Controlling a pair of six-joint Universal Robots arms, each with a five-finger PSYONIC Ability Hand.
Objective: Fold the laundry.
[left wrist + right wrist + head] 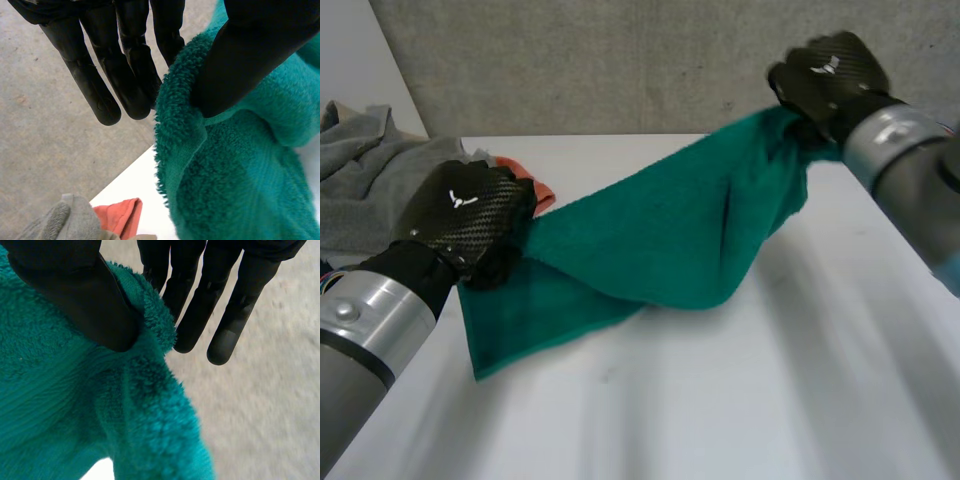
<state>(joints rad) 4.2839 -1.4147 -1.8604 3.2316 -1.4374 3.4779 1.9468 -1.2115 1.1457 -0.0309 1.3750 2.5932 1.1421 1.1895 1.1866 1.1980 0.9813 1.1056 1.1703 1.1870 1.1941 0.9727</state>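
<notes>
Solid teal-green towel (650,240), plain terry, with a flat ribbed band of the same green near the hem. Black left hand (470,215) and right hand (830,75): fine carbon-weave check on the backs, a small white emblem on each. White table (770,380). Heather-grey cloth (370,165); orange-red cloth (538,188). Mottled grey wall (600,60).

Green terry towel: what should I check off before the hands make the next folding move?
1. Left hand grips the green terry towel: ok, thumb pins its edge in the left wrist view.
2. Right hand grips it: ok, thumb pins a raised edge.
3. Towel taut between the hands: not ok, it sags and creases.
4. Towel apart from the orange cloth and grey cloth pile: ok.
5. Bare white table for laying down: ok.
</notes>
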